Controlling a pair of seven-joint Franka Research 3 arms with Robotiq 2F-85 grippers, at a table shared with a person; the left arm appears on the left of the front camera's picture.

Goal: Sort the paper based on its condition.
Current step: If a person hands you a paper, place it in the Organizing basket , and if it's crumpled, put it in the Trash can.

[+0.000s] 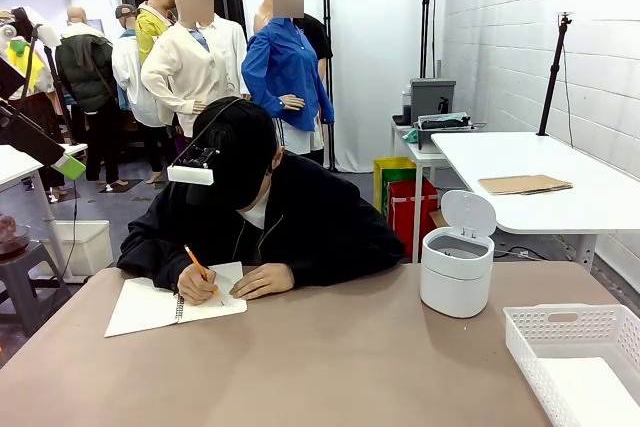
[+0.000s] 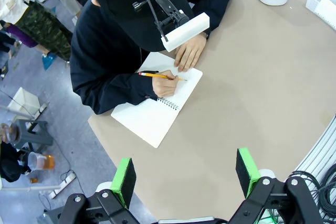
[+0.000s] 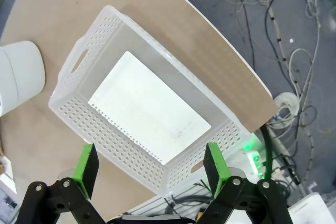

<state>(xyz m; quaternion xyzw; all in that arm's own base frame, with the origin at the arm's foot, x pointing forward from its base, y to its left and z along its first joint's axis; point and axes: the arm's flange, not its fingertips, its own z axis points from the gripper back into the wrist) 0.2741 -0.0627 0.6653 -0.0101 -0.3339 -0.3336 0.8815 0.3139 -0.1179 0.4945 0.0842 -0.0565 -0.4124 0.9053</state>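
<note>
One flat white sheet of paper (image 3: pixel 149 108) lies on the bottom of a white perforated basket (image 3: pixel 68 109). My right gripper (image 3: pixel 151 167) hangs open above the basket's near wall, nothing between its green pads. The same basket (image 1: pixel 560 315) and paper (image 1: pixel 590 392) sit at the table's front right corner. At the far left, a person writes with an orange pencil (image 2: pixel 157 75) in an open spiral notebook (image 2: pixel 152 116), one hand flat on the page. My left gripper (image 2: pixel 185 177) is open and empty, high above the table's left edge, well clear of the notebook (image 1: pixel 150 307).
A white round bin (image 1: pixel 457 269) with its lid up stands behind the basket, also seen as the bin (image 3: pixel 18 74) beside it. The person's head-mounted white camera bar (image 2: pixel 186 31) overhangs the notebook. Cables lie on the floor (image 3: pixel 294 51) past the table's curved edge.
</note>
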